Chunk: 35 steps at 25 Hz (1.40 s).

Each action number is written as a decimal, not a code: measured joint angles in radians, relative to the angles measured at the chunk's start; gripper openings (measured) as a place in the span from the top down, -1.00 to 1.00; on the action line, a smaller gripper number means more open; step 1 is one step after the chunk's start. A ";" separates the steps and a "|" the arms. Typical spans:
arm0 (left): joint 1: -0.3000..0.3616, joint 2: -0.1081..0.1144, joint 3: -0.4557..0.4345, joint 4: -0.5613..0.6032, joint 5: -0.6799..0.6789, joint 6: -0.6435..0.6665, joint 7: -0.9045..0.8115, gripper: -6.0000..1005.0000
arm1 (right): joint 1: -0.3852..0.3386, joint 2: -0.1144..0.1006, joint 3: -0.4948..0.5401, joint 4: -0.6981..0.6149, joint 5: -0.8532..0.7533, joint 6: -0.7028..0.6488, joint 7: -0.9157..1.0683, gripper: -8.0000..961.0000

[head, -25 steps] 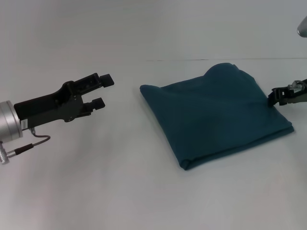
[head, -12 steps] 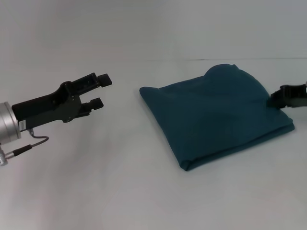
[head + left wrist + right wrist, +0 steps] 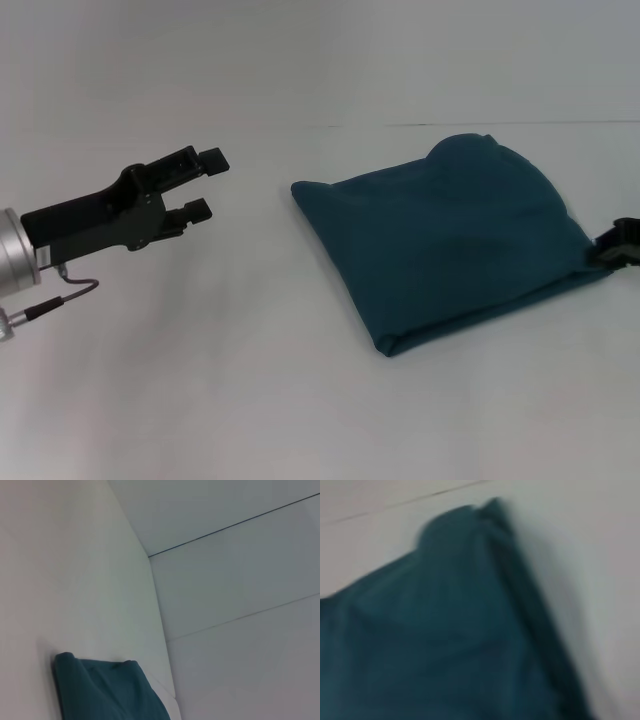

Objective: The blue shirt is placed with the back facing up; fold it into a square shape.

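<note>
Nearest the robot, on the white table (image 3: 250, 400), left side: left gripper (image 3: 204, 183), black, raised above the surface, fingers parted with nothing between them, well apart from the cloth. Centre-right, farther back: blue shirt (image 3: 440, 240), folded into a rough square, lying flat, one rounded bulge at its far edge. Right edge: right gripper (image 3: 622, 243), just beside the shirt's right corner; finger position cannot be told.

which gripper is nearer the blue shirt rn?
Right. The right gripper sits at the blue shirt's right edge, mostly out of frame. The left gripper hovers open, well off to the shirt's left.
</note>
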 joint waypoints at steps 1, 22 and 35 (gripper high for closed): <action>-0.001 0.000 0.000 0.000 0.000 0.000 0.000 -0.89 | -0.002 -0.001 0.000 -0.004 -0.014 0.011 0.010 0.33; -0.023 -0.022 0.233 0.009 0.113 0.054 -0.221 -0.89 | -0.075 -0.126 0.249 -0.006 0.423 -0.346 -0.172 -0.06; -0.121 -0.074 0.345 -0.125 0.122 -0.108 -0.287 -0.89 | -0.064 -0.162 0.257 -0.006 0.426 -0.353 -0.139 -0.66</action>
